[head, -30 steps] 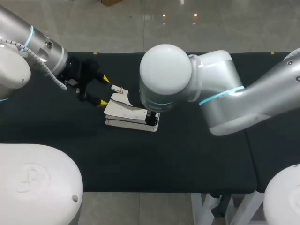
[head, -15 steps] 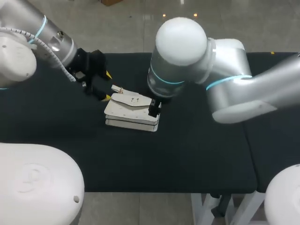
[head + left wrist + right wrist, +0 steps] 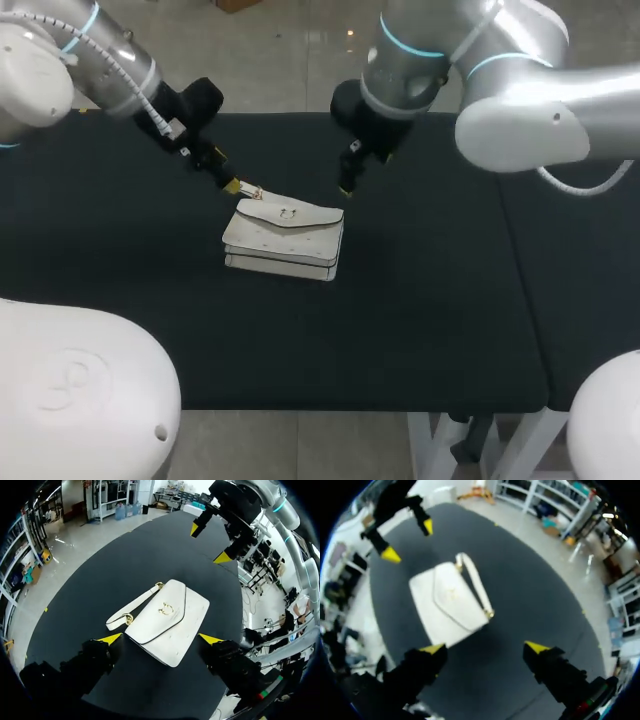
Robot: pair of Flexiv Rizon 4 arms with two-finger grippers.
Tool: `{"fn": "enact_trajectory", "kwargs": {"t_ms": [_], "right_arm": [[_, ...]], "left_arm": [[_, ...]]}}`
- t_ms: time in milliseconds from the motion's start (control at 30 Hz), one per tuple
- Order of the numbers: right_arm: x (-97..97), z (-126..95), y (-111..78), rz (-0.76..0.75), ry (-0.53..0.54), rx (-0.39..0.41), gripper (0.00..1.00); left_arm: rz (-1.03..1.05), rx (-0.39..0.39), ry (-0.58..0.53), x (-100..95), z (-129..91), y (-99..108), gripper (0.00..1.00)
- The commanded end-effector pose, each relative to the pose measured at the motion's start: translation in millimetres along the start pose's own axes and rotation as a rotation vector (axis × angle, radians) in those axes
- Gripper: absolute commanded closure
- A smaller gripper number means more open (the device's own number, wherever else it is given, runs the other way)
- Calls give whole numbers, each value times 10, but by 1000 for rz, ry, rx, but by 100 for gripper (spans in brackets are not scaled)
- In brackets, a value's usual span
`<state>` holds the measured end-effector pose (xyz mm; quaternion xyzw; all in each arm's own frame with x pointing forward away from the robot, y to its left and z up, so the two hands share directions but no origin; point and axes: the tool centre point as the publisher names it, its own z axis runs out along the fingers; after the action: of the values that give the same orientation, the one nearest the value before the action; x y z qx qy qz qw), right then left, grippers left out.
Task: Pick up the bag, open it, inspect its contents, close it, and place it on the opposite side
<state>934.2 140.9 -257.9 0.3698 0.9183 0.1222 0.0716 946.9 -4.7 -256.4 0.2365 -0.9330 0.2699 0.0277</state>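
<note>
A white bag point(image 3: 285, 240) lies flat on the black table point(image 3: 430, 300), flap down, with a gold clasp point(image 3: 163, 609) and its strap point(image 3: 476, 585) along one edge. My left gripper point(image 3: 225, 170) hangs open just off the bag's back left corner, near the strap end, with nothing in it. In the left wrist view the bag point(image 3: 170, 620) lies ahead of and partly between the open left gripper point(image 3: 160, 639). My right gripper point(image 3: 349, 168) stands open above and behind the bag's back right corner, clear of it. The right wrist view shows the bag point(image 3: 447, 605) ahead of the open right gripper point(image 3: 484, 647).
The two grippers face each other across the bag: the right gripper point(image 3: 207, 542) shows beyond it in the left wrist view, the left gripper point(image 3: 409, 541) beyond it in the right wrist view. Bare black tabletop stretches to the bag's right and front.
My right arm has lifted off the bag and drawn back behind it. My left gripper has turned but stayed near the bag's back left corner. The bag has stayed in place.
</note>
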Motion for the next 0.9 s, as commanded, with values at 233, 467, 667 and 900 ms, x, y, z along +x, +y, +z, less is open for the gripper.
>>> {"fn": "enact_trajectory", "kwargs": {"t_ms": [233, 467, 667, 900], "right_arm": [[-39, -32, 80, 589, 261, 179, 0], [22, 3, 39, 809, 341, 157, 0], [86, 124, -66, 1086, 430, 105, 0], [136, 264, -94, 1250, 478, -11, 0]], "left_arm": [[-432, -162, 60, -54, 1, -62, 0], [-752, -124, 94, 25, 172, -188, 0], [-1033, -74, 165, 46, 212, -78, 0], [-1174, -18, 185, 23, 265, 38, 0]]}}
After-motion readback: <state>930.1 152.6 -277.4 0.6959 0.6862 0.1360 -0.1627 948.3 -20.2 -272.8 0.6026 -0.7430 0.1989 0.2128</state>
